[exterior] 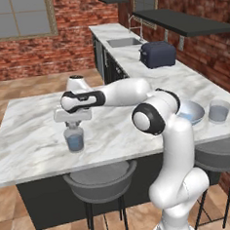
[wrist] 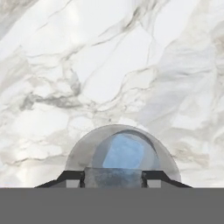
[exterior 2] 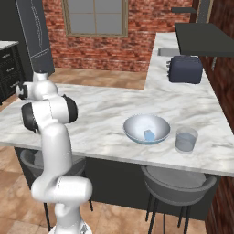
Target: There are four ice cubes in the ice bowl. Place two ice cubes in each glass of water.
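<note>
While hung over the left glass of water (exterior: 74, 139) | gripper (exterior: 73, 125) jaws: an ice cube (wrist: 114, 177) is held | ice bowl (exterior 2: 137, 136): one cube (exterior 2: 149, 134) seen.

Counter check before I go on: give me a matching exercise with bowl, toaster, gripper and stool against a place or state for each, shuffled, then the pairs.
1. bowl
2. toaster
3. gripper
4. stool

a) dark blue, near the sink
b) grips an ice cube right above a glass
c) pale, with a loose cube lying inside
d) grey, below the counter edge

Pairs: 1-c, 2-a, 3-b, 4-d
</note>
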{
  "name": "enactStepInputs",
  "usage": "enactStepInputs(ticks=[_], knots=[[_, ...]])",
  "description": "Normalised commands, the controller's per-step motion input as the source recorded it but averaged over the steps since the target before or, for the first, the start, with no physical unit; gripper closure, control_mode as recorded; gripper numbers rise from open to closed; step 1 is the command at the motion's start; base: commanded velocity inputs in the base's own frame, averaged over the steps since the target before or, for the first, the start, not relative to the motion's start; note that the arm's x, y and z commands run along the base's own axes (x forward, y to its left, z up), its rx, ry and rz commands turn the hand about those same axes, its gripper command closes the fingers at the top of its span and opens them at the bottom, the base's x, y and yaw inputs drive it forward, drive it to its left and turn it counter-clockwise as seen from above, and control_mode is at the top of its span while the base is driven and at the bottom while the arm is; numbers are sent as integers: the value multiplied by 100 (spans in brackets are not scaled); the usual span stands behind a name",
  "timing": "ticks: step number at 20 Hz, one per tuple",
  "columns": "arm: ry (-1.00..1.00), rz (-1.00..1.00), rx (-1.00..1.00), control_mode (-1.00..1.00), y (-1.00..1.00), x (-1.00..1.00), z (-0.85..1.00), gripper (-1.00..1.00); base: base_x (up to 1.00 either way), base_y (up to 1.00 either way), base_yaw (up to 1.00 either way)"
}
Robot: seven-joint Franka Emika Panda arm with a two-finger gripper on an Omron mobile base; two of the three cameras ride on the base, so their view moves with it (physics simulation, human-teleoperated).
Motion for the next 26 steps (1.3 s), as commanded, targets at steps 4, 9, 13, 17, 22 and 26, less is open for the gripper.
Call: enactStepInputs(ticks=[4,9,13,17,22,26], knots=[[0,0,0,-100,0,-6,-30,100,0,0,0],[0,0,0,-100,0,0,-22,100,0,0,0],[0,0,0,-100,0,1,-6,100,0,0,0],[0,0,0,-100,0,4,-8,100,0,0,0],[0,0,0,-100,7,15,-8,100,0,0,0],[0,0,0,-100,17,11,-1,-100,0,0,0]])
